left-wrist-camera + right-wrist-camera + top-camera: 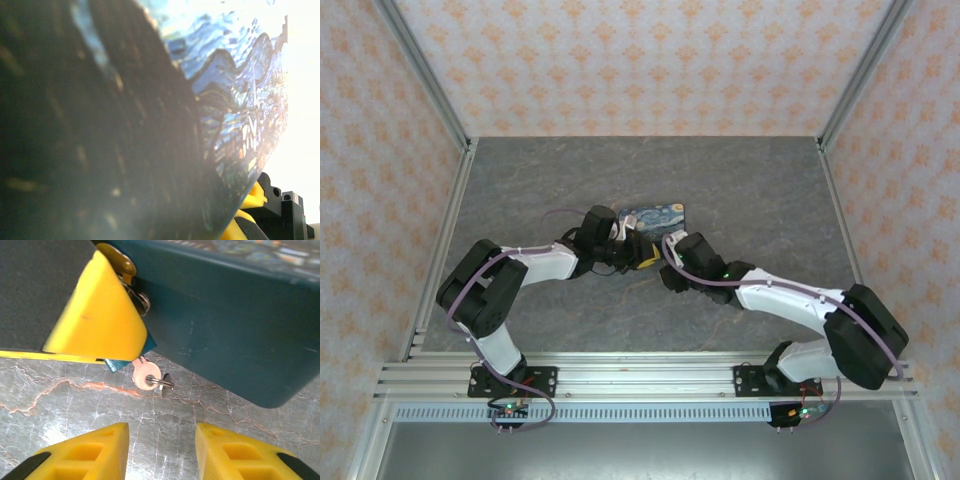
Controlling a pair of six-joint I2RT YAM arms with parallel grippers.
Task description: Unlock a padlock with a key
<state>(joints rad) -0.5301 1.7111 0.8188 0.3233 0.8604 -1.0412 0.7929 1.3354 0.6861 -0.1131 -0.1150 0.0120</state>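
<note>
The padlock (225,315) is rigid, smooth and likely heavy; the left jaws are clamped on it. The right jaws stand part open, empty. Pinch the tiny key (148,376) by its head, centre frame.

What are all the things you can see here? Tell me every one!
padlock: 1, small, blue, in the left jaws
box: 1, blue-and-yellow swirly picture with dark blue sides, mid-table
key: 1, tiny, pale round head, just under the padlock's edge
table: 1, grey stone pattern, beneath everything
walls: 3, peach with orange pattern, around the table
arms: 2, white and black, near edge
left gripper: 1, yellow fingers, shut on the padlock
right gripper: 1, yellow fingers, open, facing the key
</note>
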